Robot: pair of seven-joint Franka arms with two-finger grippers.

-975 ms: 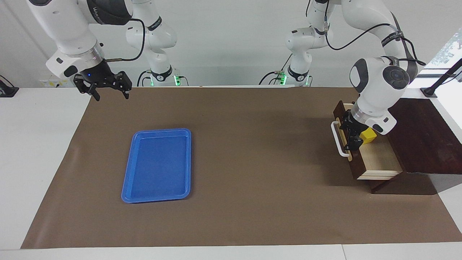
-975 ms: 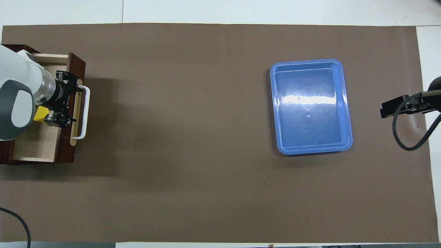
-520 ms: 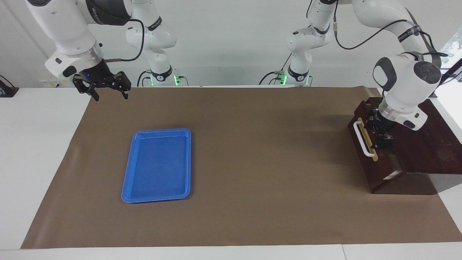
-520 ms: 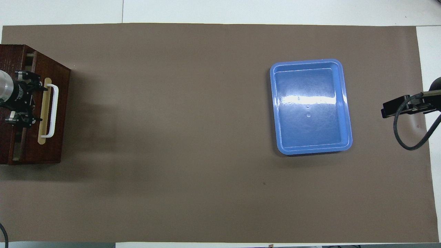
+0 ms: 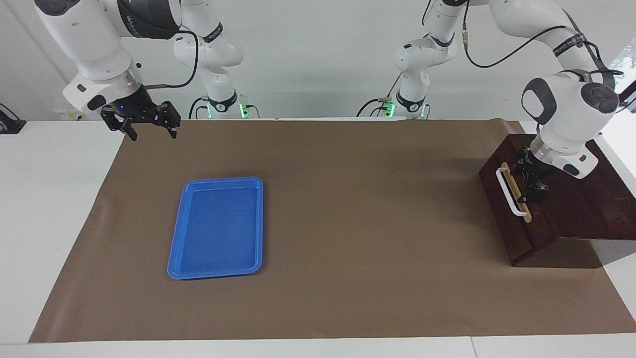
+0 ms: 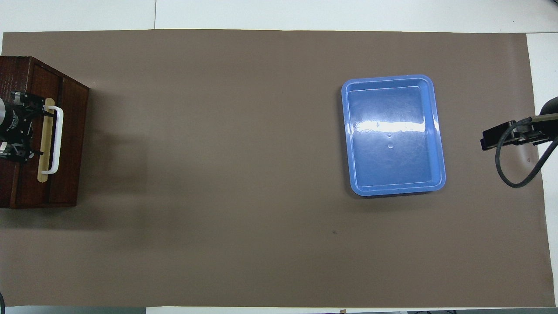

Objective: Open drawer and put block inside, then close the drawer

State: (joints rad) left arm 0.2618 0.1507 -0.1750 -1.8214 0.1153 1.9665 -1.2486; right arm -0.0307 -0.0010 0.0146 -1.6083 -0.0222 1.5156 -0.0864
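Facing view
- Step in hand: closing the drawer, the last step; judged all but done.
- Drawer [image 5: 526,238]: pushed in flush with its dark box, toward the left arm's end of the desk [image 5: 348,223]. No pale interior shows.
- Block: not visible. Judged to be shut inside the drawer.
- Left hand [image 5: 532,185]: against the drawer front just beside the white handle [image 5: 511,193], fingers spread and gripping nothing.
- Right hand [image 5: 146,122]: waits in the air over the desk edge at the right arm's end, fingers apart, empty.
- Blue tray [image 5: 218,180]: lies flat and empty, toward the right arm's end, well apart from the drawer.
- Next move: judged to call for lifting the left hand straight off the front, without catching the handle and drawing the drawer back out.
- Change: a second ago the drawer stood open with the yellow block in it; half a second ago a narrow gap remained. Now it is closed.

Overhead view
- Drawer [image 6: 69,131]: front and box top read as one dark surface, with no gap seen.
- Left hand [image 6: 32,128]: on the box side of the handle [image 6: 56,139], fingers wide along the tan strip.
- Right hand [image 6: 490,137]: at the desk [image 6: 218,174] edge, unchanged in place.
- Blue tray [image 6: 392,77]: unchanged.
- Change: the block and the light-wood interior have gone from sight.
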